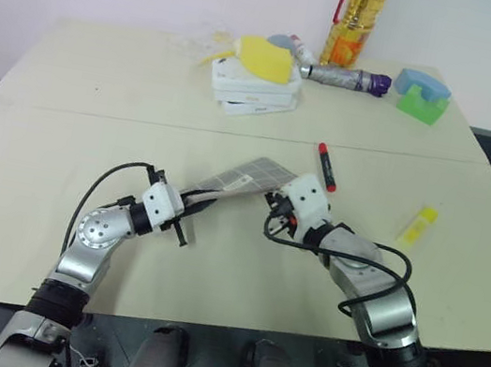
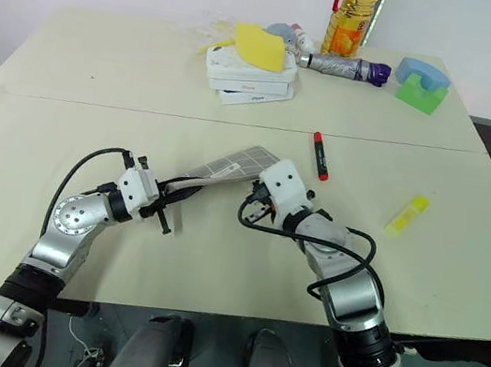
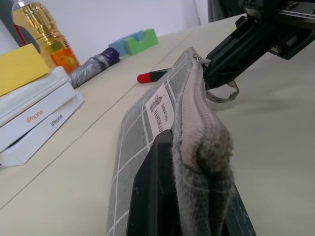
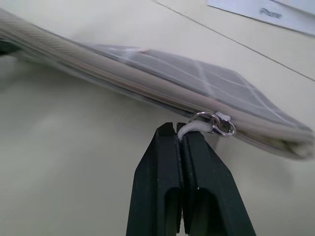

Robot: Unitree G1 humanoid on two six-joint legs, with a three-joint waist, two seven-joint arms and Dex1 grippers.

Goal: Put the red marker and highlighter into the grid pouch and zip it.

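The grey grid pouch (image 1: 251, 177) lies tilted near the table's middle, its near end lifted. My left gripper (image 1: 200, 197) is shut on that end, the fabric bunched between its fingers (image 3: 152, 196). My right gripper (image 4: 179, 129) is shut on the zip pull's pale cord, just below the metal ring (image 4: 214, 123) at the pouch's far end. The zip looks closed along the edge that shows. The red marker (image 1: 326, 166) lies on the table just beyond the right gripper. The yellow highlighter (image 1: 417, 225) lies farther right, near the table's edge.
At the back stand stacked white boxes (image 1: 252, 90) with a yellow sponge-like thing (image 1: 266, 57) on top, an oil bottle (image 1: 355, 22), a folded grey umbrella (image 1: 345, 76) and a blue-and-green block (image 1: 423, 96). A seam (image 1: 143, 118) crosses the table.
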